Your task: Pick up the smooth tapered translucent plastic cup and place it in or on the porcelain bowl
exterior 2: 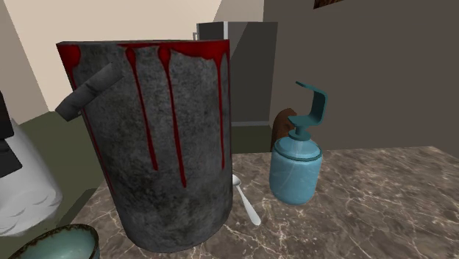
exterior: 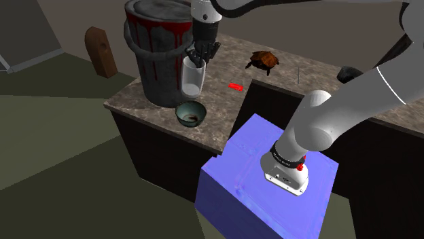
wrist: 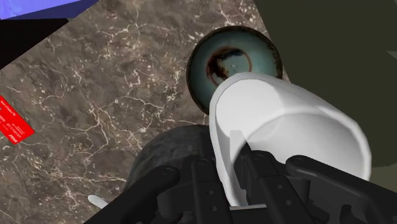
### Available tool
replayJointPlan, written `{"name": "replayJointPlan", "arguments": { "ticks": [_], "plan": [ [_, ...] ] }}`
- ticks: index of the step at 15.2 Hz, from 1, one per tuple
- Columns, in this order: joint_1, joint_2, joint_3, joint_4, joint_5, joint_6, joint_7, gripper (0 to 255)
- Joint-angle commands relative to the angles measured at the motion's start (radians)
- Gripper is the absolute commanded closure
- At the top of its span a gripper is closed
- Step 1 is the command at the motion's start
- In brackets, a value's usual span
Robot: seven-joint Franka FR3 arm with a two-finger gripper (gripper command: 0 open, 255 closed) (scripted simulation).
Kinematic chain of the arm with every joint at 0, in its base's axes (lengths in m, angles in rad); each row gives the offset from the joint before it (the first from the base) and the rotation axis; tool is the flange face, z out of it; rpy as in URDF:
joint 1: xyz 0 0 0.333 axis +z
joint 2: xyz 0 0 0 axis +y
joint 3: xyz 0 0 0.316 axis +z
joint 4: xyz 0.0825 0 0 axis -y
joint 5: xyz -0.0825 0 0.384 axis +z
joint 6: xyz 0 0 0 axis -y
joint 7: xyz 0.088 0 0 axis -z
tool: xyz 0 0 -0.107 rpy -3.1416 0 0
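My gripper (exterior: 200, 53) is shut on the rim of a white translucent tapered cup (exterior: 193, 79), which hangs upright below it, close in front of the bucket. In the wrist view the black fingers (wrist: 202, 181) clasp the cup's wall, one outside and one inside, and the cup (wrist: 289, 130) covers part of the bowl beyond it. The bowl (exterior: 191, 113), teal inside with a dark brownish rim and stain, sits on the marble counter (exterior: 224, 115) near its front edge, just below and in front of the cup. The bowl (wrist: 230, 62) is empty.
A tall grey bucket (exterior: 157, 54) with red drips stands right behind the cup. A small red flat piece (exterior: 236, 86) and a brown turtle-like figure (exterior: 263, 61) lie further along the counter. Beside the bucket are a blue soap dispenser (exterior 2: 296, 165) and a spoon (exterior 2: 247, 203). The blue stand (exterior: 265, 180) is below.
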Motion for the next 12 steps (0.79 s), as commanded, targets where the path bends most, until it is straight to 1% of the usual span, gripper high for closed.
{"name": "replayJointPlan", "arguments": {
  "ticks": [1, 12],
  "plan": [
    [0.001, 0.0, 0.002, -0.029, 0.001, 0.03, 0.003, 255],
    [0.001, 0.027, 0.007, -0.156, -0.001, 0.183, 0.012, 255]
  ]
}}
